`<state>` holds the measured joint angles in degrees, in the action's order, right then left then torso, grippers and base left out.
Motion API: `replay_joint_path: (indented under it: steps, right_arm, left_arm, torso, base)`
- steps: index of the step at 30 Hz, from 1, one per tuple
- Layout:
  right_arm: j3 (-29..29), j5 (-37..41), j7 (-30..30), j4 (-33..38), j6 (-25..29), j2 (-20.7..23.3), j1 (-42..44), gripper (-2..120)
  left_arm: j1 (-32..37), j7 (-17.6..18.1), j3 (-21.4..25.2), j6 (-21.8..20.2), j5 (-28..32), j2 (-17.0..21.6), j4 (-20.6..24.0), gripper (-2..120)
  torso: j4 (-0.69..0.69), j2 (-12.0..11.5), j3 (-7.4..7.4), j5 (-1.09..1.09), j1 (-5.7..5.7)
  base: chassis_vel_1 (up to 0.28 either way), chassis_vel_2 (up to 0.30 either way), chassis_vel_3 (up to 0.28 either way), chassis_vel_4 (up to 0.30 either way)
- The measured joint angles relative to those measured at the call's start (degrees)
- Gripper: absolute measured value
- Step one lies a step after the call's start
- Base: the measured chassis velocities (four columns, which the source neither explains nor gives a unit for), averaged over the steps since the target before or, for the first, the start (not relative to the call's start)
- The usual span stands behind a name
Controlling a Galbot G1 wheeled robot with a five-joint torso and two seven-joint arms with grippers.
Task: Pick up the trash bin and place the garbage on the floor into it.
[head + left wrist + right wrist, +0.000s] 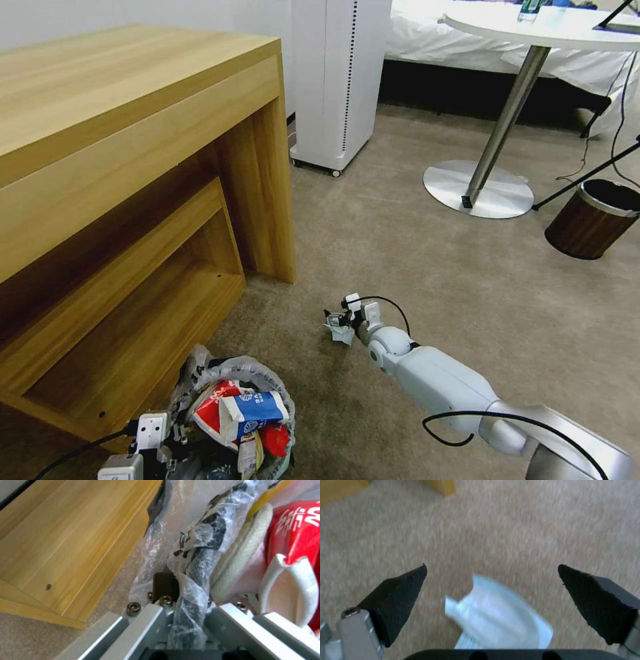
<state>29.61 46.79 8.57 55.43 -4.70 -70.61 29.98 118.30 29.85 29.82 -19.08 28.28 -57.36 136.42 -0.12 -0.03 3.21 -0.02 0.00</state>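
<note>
Wooden desk point(133, 167) fills upper left of head view, open shelf beneath, lower board reaching toward bottom left. White tall appliance point(340, 80) on small wheels stands at top centre, just beside desk's right leg. Round white table point(553, 27) at top right, slanted metal post point(507, 113) down to flat round metal base point(480, 190). Brown wood-grain bin point(590, 223) with metal rim at right edge, near base. White bed point(427, 33) along top behind table. Black cables point(603, 167) at right edge.
</note>
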Motion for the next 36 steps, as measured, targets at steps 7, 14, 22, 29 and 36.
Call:
replay_joint_path:
  steps: [7,14,22,29,36]
  right_arm:
    - [0.09,-2.53,0.04,-0.29,0.53,0.43,1.89,100]
    - [-1.10,-4.01,0.45,-1.75,0.80,-0.08,3.32,100]
    - [-1.44,-6.30,0.37,-3.88,1.76,-2.04,4.52,100]
    - [-1.36,-7.69,-0.02,-6.93,3.21,-3.38,4.14,100]
    - [-2.11,-9.41,-0.65,-9.59,4.63,-3.87,4.35,99]
  left_arm:
    - [0.21,0.05,0.09,0.03,0.30,0.66,0.01,0]
    - [0.36,-0.09,-0.51,0.10,-0.47,0.02,-0.30,0]
    - [0.24,-0.10,-0.44,0.35,-0.15,-0.14,-0.30,0]
    - [0.00,-0.10,-0.45,0.62,0.06,-0.24,0.12,0]
    - [0.28,-0.21,-0.79,0.74,-0.56,-0.48,0.10,0]
  torso:
    - [-0.01,0.00,0.00,0.00,0.00]
    - [0.00,0.00,0.00,0.01,0.00]
    - [0.00,0.00,0.00,0.01,0.00]
    - [0.00,0.00,0.00,0.01,0.00]
    - [0.00,0.00,0.00,0.01,0.00]
  base:
    - [0.000,0.000,0.000,0.000]
    - [0.000,0.000,0.000,0.000]
    - [0.000,0.000,0.000,0.000]
    - [0.000,0.000,0.000,0.000]
    - [0.000,0.000,0.000,0.000]
